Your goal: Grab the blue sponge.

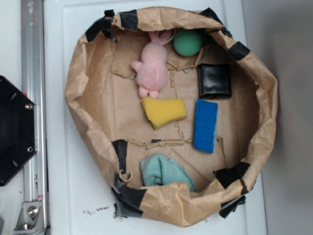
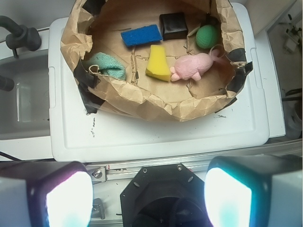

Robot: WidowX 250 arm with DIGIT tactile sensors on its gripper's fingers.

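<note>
The blue sponge lies flat on the floor of a brown paper bin, at its right side, long axis running up and down in the exterior view. In the wrist view the blue sponge shows at the far side of the paper bin. My gripper is open, its two glowing pads wide apart with nothing between them. It hovers over the black robot base, well short of the bin. The exterior view does not show the gripper.
In the bin are a yellow wedge sponge, a pink plush bunny, a green ball, a black square block and a pale teal cloth. The bin stands on a white lid. A metal rail runs alongside.
</note>
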